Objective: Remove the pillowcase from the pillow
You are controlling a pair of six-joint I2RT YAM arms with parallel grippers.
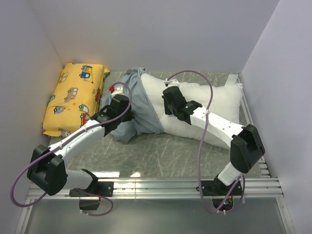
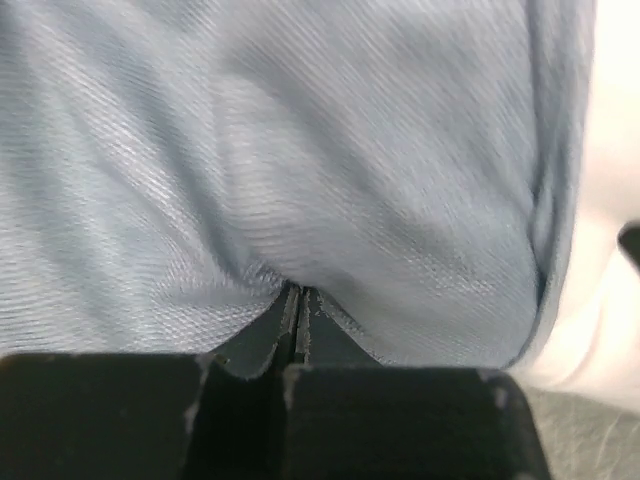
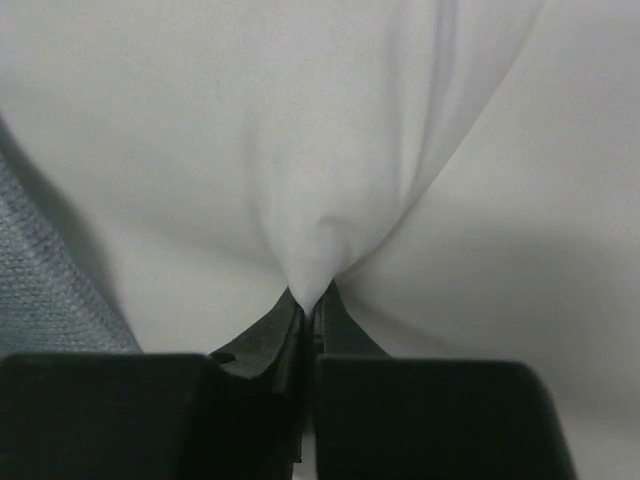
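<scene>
The grey-blue pillowcase [image 1: 139,105] bunches over the left end of the white pillow [image 1: 214,100], which lies across the back of the table. My left gripper [image 1: 118,104] is shut on a fold of the pillowcase [image 2: 330,180]; its closed jaws [image 2: 298,295] pinch the cloth. My right gripper [image 1: 169,93] presses into the bare white pillow [image 3: 300,130] just right of the pillowcase edge [image 3: 50,290] and is shut on a pinch of white fabric [image 3: 312,298].
A yellow cushion with cartoon vehicles [image 1: 75,97] lies at the back left against the wall. White walls enclose the grey marbled table [image 1: 161,156] on three sides. A metal rail [image 1: 161,187] carries both arm bases at the near edge.
</scene>
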